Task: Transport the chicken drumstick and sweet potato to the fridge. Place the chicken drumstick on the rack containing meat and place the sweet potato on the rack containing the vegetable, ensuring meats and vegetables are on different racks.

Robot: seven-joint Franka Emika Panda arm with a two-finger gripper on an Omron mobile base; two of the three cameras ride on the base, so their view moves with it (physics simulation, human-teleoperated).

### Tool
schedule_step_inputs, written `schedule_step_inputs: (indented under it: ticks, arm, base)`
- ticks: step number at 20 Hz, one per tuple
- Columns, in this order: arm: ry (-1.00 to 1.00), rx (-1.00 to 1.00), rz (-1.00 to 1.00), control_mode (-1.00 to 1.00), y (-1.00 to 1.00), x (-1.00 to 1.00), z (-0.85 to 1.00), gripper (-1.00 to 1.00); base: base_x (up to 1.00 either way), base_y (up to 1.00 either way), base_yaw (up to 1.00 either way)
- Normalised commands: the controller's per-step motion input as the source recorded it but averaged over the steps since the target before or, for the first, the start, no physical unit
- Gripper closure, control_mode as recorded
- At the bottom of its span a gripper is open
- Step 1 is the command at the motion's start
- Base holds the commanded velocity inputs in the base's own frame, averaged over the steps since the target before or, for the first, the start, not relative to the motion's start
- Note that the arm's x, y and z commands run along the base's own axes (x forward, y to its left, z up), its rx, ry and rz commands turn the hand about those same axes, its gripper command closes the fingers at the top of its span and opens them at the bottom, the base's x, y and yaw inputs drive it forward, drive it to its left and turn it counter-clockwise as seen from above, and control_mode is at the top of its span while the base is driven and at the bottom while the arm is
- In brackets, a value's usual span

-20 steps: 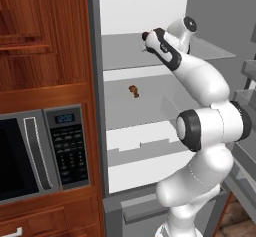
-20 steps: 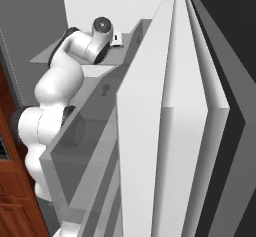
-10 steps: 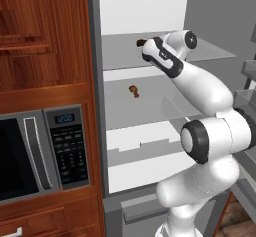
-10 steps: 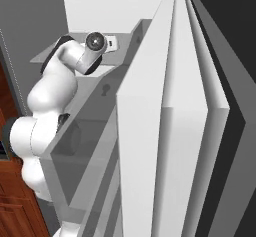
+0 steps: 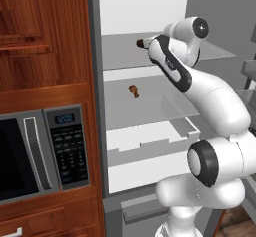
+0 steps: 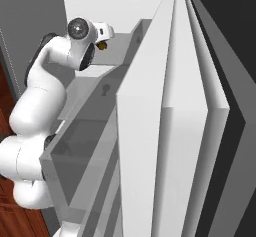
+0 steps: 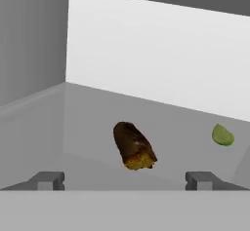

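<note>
The sweet potato (image 7: 133, 146) lies on the fridge's upper shelf (image 7: 73, 127), just ahead of my gripper (image 7: 124, 181) and apart from it. Both fingertips (image 7: 46, 180) stand wide apart with nothing between them. A small round green vegetable (image 7: 222, 135) sits on the same shelf, further back to the right. In the left base view my gripper (image 5: 146, 45) reaches into the fridge (image 5: 95, 106) at upper-shelf height, with the sweet potato (image 5: 140, 43) at its tip. A golden-brown chicken drumstick (image 5: 133, 91) lies one shelf lower. The sweet potato (image 6: 102, 46) also shows under the hand in the right base view.
A white drawer (image 5: 150, 138) sits below the middle shelf. The microwave (image 5: 35, 153) is set into wooden cabinets (image 5: 45, 36) left of the fridge. The open fridge door (image 6: 170, 131) stands close on the right.
The jaws have opened wide and let go of the sweet potato, which now lies free on the upper shelf. The elbow has swung down and to the right.
</note>
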Motion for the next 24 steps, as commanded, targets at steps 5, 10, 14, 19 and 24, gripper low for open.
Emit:
schedule_step_inputs:
  ticks: [5,10,14,19,24]
  arm:
    - [-0.06,0.00,-0.05,-1.00,-0.01,-0.96,0.00,-1.00]
    - [-0.03,0.01,-0.07,-1.00,-0.02,-1.00,-0.05,-1.00]
    - [0.03,0.03,-0.11,-1.00,-0.03,-1.00,0.04,-1.00]
    - [0.16,0.01,-0.14,-1.00,-0.02,-0.98,0.07,-1.00]
    - [0.22,0.01,-0.06,-1.00,-0.04,-0.93,0.00,-1.00]
  base:
    - [0.00,0.00,0.00]
    - [0.00,0.00,0.00]
    - [0.00,0.00,0.00]
    - [0.00,0.00,0.00]
    - [0.00,0.00,0.00]
